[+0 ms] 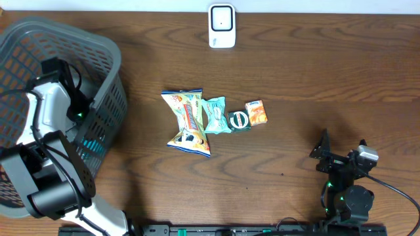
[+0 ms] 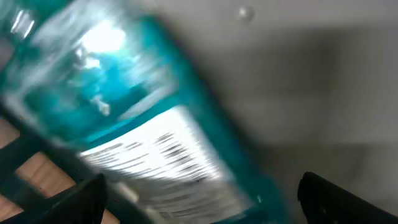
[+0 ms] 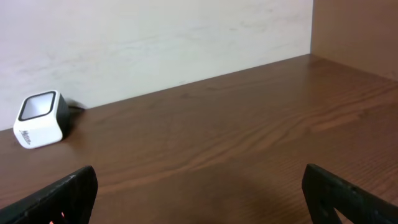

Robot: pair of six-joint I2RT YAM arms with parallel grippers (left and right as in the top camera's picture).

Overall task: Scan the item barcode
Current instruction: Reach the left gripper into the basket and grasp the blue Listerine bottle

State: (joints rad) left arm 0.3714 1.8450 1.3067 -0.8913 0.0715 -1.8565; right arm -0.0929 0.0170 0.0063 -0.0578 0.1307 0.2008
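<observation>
Teal packet, blurry striped label up, fills the lens between the spread fingers of the left gripper, down in the basket at nine o'clock. Right gripper sits wide open at five o'clock, scanner at twelve.

The teal packet is seen blurred, its print unreadable. The basket at the left edge of the table is cut off by the frame.

Black-and-white robot arms
Left arm white-shelled behind black wrist; right arm black, green-lit, cabled; right gripper black-fingered.
</observation>
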